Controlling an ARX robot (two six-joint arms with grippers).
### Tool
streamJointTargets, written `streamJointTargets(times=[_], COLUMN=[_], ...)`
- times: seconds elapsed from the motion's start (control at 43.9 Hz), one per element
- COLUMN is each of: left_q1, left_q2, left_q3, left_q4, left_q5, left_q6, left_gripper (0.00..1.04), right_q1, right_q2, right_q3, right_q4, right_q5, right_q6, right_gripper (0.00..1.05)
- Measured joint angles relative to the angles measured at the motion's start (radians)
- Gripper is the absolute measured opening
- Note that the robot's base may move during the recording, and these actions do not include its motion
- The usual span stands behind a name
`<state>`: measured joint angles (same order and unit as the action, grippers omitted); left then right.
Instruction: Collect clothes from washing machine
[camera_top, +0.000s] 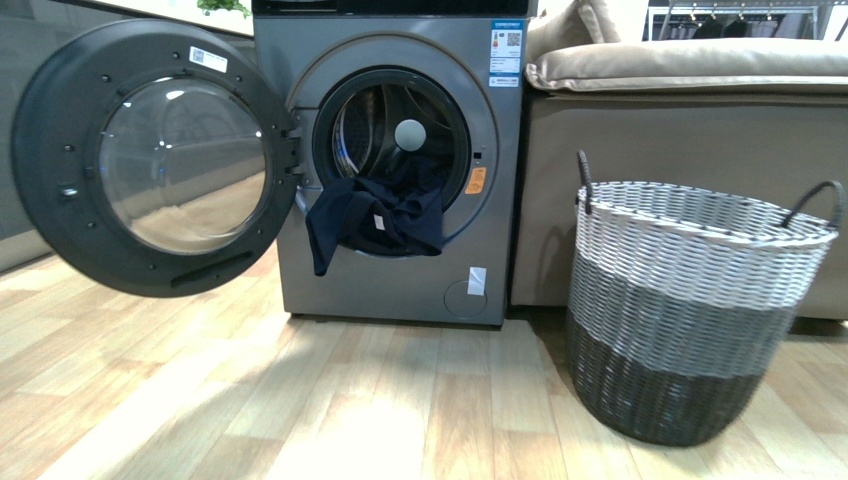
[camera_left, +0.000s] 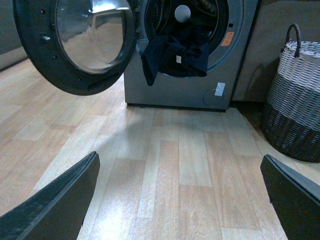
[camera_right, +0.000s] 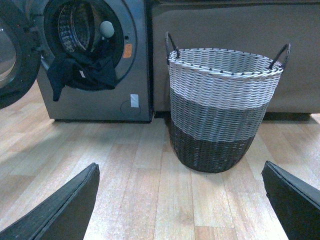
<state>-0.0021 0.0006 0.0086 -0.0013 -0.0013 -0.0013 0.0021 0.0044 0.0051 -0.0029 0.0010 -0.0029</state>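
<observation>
The grey washing machine (camera_top: 400, 290) stands at the back with its round door (camera_top: 150, 160) swung open to the left. The dark navy clothes (camera_top: 375, 215) with a small white label hang out over the lower lip of the drum mouth. They also show in the left wrist view (camera_left: 175, 57) and in the right wrist view (camera_right: 82, 72). My left gripper (camera_left: 182, 200) is open and empty above the wooden floor, well short of the machine. My right gripper (camera_right: 182, 200) is open and empty above the floor in front of the basket. Neither arm shows in the front view.
A woven white, grey and black basket (camera_top: 690, 300) with two handles stands on the floor right of the machine, also in the right wrist view (camera_right: 222, 110). A beige sofa (camera_top: 680, 120) is behind it. The wooden floor (camera_top: 300, 400) lies in front.
</observation>
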Motion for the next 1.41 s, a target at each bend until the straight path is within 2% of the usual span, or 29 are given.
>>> streamJointTargets(times=[1.411], left_q1=[0.0], left_q2=[0.001], left_q3=[0.0], left_q4=[0.0], left_q5=[0.001], left_q6=[0.0], left_gripper=[0.98], right_q1=[0.0], right_q2=[0.0], right_q3=[0.0], right_q4=[0.0], right_q5=[-0.001], right_q6=[0.0], right_gripper=[0.97])
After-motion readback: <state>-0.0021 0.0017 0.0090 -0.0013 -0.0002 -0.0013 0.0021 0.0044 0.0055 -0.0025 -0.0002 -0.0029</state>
